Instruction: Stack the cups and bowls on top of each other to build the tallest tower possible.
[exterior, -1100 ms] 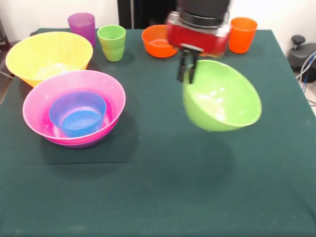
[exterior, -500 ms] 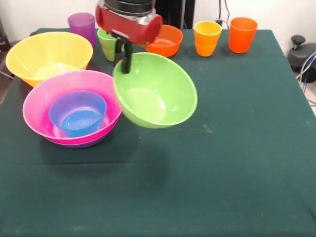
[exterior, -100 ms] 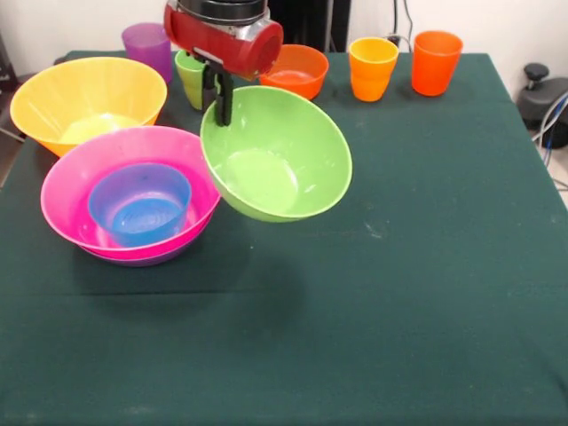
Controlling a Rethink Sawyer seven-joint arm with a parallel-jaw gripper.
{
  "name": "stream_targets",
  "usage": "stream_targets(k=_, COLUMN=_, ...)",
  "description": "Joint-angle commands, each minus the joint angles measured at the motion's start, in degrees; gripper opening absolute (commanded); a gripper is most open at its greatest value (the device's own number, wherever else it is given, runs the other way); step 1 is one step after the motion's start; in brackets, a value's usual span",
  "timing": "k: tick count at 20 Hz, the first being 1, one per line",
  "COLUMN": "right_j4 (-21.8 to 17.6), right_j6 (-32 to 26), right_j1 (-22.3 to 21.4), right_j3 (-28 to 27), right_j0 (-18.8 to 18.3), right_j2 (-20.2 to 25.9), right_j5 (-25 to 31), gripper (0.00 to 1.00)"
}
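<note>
My gripper (exterior, -100 ms: 218, 105) is shut on the far-left rim of the large light green bowl (exterior, -100 ms: 277, 155), which hangs tilted above the table, its left edge close to the tower. The tower (exterior, -100 ms: 133, 195) stands at the left: a pink bowl nested on a purple one whose rim barely shows, with a small blue bowl (exterior, -100 ms: 140, 204) inside. A large yellow bowl (exterior, -100 ms: 87, 100) sits behind it. At the back are a purple cup (exterior, -100 ms: 147, 46), a light green cup (exterior, -100 ms: 192, 78) partly hidden by the gripper, a small orange bowl (exterior, -100 ms: 300, 71), a yellow-orange cup (exterior, -100 ms: 372, 67) and an orange cup (exterior, -100 ms: 436, 61).
The dark green table (exterior, -100 ms: 399, 293) spreads wide to the right and front. A grey object with cables (exterior, -100 ms: 546, 98) stands off the table at the right edge.
The gripper carried the green bowl from centre-right to the left, beside the pink bowl. Over the last half second it shifted only slightly left and up. The yellow-orange cup came into view.
</note>
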Motion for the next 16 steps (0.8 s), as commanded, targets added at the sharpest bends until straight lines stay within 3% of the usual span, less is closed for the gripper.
stream_targets(k=1, right_j4=3.25, right_j6=6.23, right_j1=-1.27, right_j3=-1.23, right_j0=1.11, right_j2=5.18, right_j5=8.09, gripper=0.0)
stream_targets(k=10, right_j4=2.13, right_j6=5.09, right_j1=-1.2, right_j3=-1.04, right_j0=1.22, right_j2=3.49, right_j5=5.87, gripper=0.0)
stream_targets(k=16, right_j4=0.48, right_j6=3.7, right_j1=-1.52, right_j3=0.7, right_j0=-1.41, right_j2=1.7, right_j5=2.16, gripper=0.0)
